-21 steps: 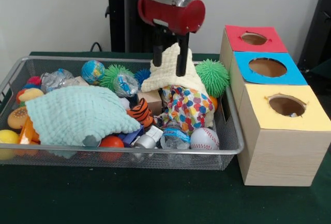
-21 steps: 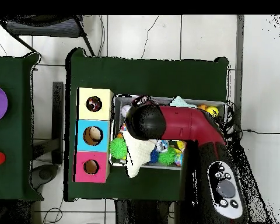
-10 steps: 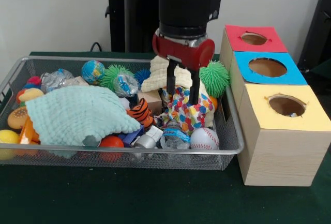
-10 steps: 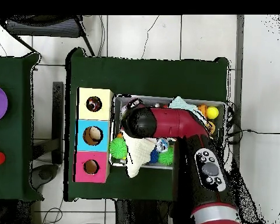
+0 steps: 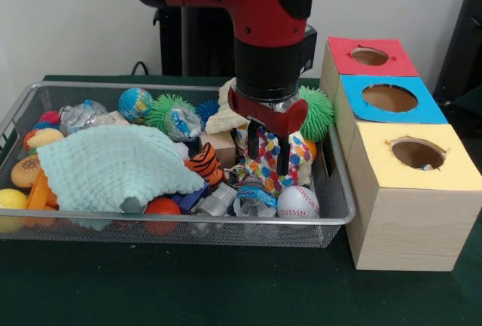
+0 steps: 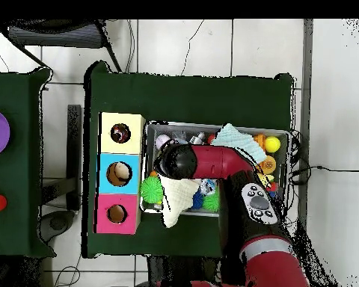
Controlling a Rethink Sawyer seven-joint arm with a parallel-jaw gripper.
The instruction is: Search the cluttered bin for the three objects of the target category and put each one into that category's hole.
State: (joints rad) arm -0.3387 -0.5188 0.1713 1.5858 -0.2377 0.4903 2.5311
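1. Polka-dot cloth (image 5: 299, 154): bunched upright at the 3 o'clock end of the wire bin (image 5: 181, 221) in the front view, with the baseball (image 5: 297, 202) and crushed water bottle (image 5: 254, 199) toward 6 o'clock of it.
2. Change noted: gripper (image 5: 268, 166) dropped from above the cream knitted cloth (image 5: 224, 119) and shifted toward 5 o'clock; now low in the clutter with both fingers spread, straddling a fold of the polka-dot cloth. Not yet clamped; nothing lifted.
3. Reading for the task: looks like the start of a grasp on the polka-dot cloth, so probably fabrics as target category. Two other candidates in the bin: cream cloth at 11 o'clock of the gripper, teal cloth (image 5: 113, 164) spread at 9 o'clock. Nothing of that kind seen in any hole yet.
4. Neighbours: green spiky ball (image 5: 320, 111) at 1 o'clock of the gripper, striped tiger toy (image 5: 205, 164) at 9 o'clock, both close enough to be dragged along.
5. Holes: yellow hole (image 5: 418, 153), blue hole (image 5: 389, 98), red hole (image 5: 370, 56) in a box row at 3 o'clock of the bin. Matching hole not determinable.
6. Surface: dark green table cover (image 5: 188, 288) under bin and boxes.
7. Room: white wall (image 5: 75, 17) behind; overhead, pale tiled floor (image 6: 212, 45) and a second green table (image 6: 18, 187) at 9 o'clock.
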